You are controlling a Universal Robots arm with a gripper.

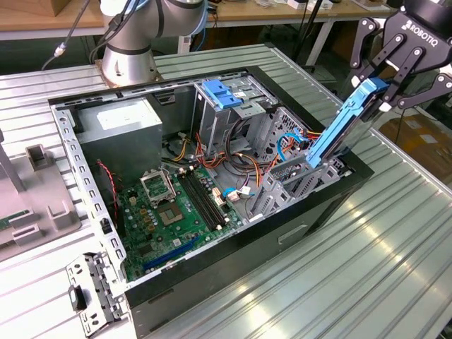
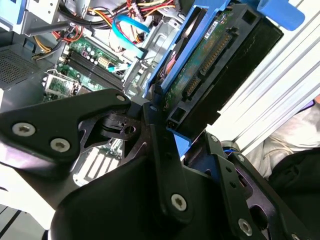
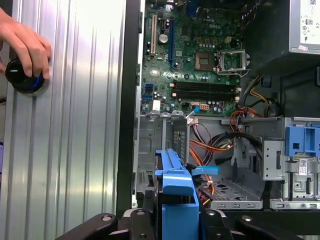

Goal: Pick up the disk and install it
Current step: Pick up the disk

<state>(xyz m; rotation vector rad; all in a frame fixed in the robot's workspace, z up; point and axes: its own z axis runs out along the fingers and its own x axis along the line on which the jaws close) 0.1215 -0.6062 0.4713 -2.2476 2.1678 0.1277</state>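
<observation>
Fingers point(image 1: 404, 76) of the gripper point(image 1: 383, 90) are closed narrowly on the upper end of the disk point(image 1: 339, 131). They pinch it across its blue carrier rails, which I judge leaves the lower length free to slide between guides. The disk hangs nearly upright. Its upper end is above the rim of the computer case point(image 1: 65, 134), and its lower end is at the mouth of the grey drive cage point(image 1: 296, 180) on the exterior view's right of the case. How far it has entered I cannot tell, but it looks started and not seated. The upright hold seems chosen to line the rails up with the slot. In the second wrist view the disk's connector edge and green circuit board point(image 2: 212, 60) face the camera. The wrist sits high above the worktop point(image 1: 395, 254), pointing down along the disk's length, and the arm's base point(image 1: 131, 49) stands at the far side of the case. In the first wrist view a person's hand point(image 3: 25, 42) rests on a black knob point(image 3: 22, 77) on the worktop beside the case.
</observation>
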